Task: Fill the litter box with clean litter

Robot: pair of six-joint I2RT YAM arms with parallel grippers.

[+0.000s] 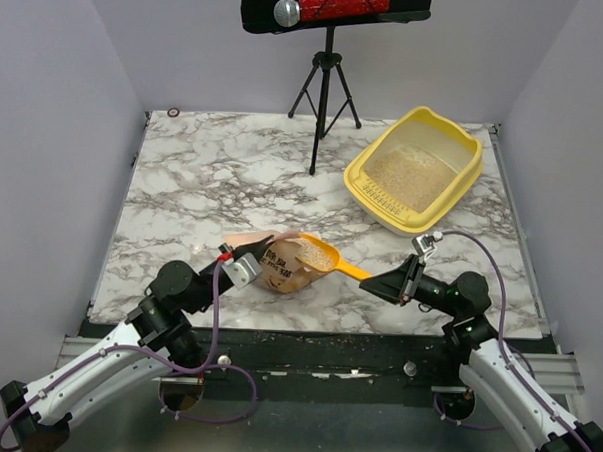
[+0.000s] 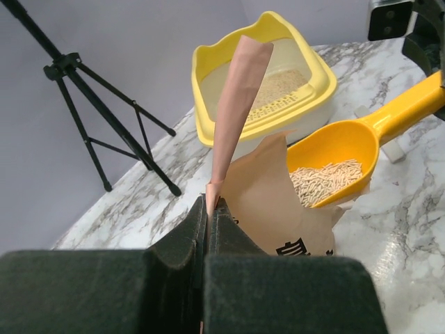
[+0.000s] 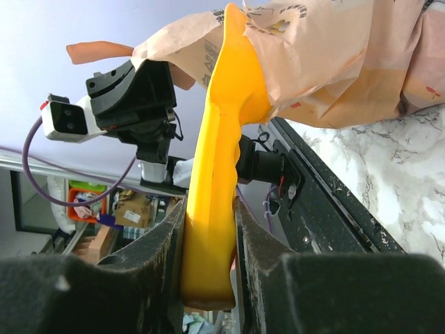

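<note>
The yellow litter box (image 1: pixel 353 181) sits at the back right of the table with beige clean litter (image 1: pixel 406 176) on its floor; it also shows in the left wrist view (image 2: pixel 320 87). A tan paper bag (image 1: pixel 280 269) lies near the front middle. My left gripper (image 1: pixel 242 268) is shut on the bag's edge (image 2: pixel 233 111). My right gripper (image 1: pixel 377 283) is shut on the handle of a yellow-orange scoop (image 3: pixel 221 174). The scoop's bowl (image 2: pixel 334 149) holds litter (image 2: pixel 323 179) at the bag's mouth.
A black tripod (image 1: pixel 325 87) stands at the back middle of the marble table (image 1: pixel 183 191). White walls close the sides and back. Loose grains lie along the table's front edge (image 1: pixel 317 332).
</note>
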